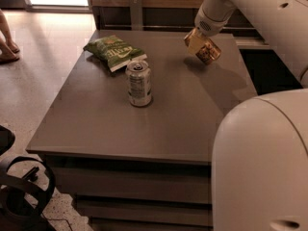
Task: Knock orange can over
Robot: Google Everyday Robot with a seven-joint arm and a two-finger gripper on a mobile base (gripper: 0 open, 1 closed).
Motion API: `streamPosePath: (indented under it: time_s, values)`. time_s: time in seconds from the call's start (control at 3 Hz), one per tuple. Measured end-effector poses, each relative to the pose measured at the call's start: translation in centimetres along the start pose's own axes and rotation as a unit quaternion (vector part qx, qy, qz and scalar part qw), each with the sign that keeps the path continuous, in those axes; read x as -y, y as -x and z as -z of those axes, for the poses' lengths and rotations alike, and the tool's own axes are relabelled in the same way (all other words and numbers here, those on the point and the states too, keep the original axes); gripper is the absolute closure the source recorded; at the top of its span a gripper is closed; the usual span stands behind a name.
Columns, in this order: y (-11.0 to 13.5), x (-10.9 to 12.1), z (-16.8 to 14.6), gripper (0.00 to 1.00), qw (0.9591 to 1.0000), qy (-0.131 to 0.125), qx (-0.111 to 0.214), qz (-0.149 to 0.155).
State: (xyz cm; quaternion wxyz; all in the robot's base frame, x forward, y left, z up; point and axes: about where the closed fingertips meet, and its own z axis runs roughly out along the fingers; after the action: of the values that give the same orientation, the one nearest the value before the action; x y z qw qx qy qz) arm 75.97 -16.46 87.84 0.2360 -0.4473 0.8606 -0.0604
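The orange can is amber with a silver rim. It leans steeply at the far right of the grey table, its top toward the upper left, with its shadow on the tabletop just left of it. My gripper comes down from the white arm and sits against the can's upper end. I cannot tell whether the can's lower end rests on the table or hangs just above it.
A silver-white can with greenish print stands upright mid-table. A green chip bag lies behind it at the far left. My white body fills the near right. A person's feet are on the floor at far left.
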Motion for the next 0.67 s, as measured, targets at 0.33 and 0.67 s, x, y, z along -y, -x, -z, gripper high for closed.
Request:
streamPosePath:
  time_s: [0.33,0.67]
  values:
    - [0.6,-0.9,-1.9,1.00,0.9995,0.028,-0.001,0.015]
    - [1.5,-1.8,-4.1,1.00,0.9978,0.060,0.007,0.027]
